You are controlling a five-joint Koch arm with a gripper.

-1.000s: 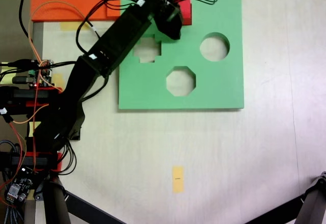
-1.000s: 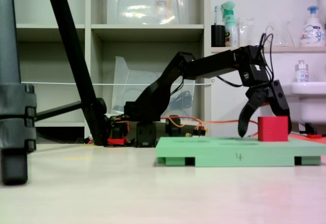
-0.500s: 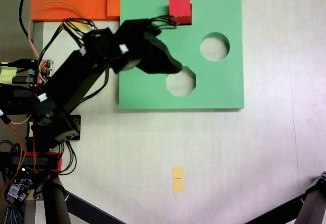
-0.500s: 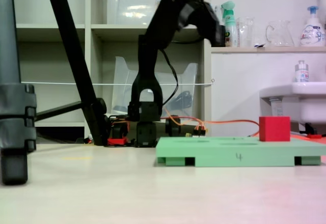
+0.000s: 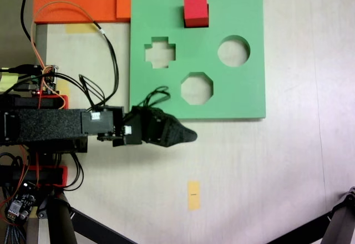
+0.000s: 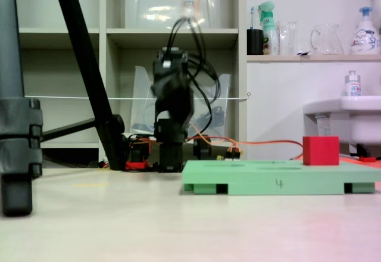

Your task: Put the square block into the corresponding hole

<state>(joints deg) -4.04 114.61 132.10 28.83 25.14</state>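
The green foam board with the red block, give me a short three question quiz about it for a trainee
1. True or false: the red block stands in a cutout near the far edge of the green board, sticking up above the board's surface in the side fixed view.
2. Multiple choice: where is the hand in the top-down fixed view? A) over the cross cutout B) off the board, past its lower edge C) around the block
3. Fill in: the cutouts with nothing in them are a cross, a circle and an ___.

Key: 1 true; 2 B; 3 octagon.
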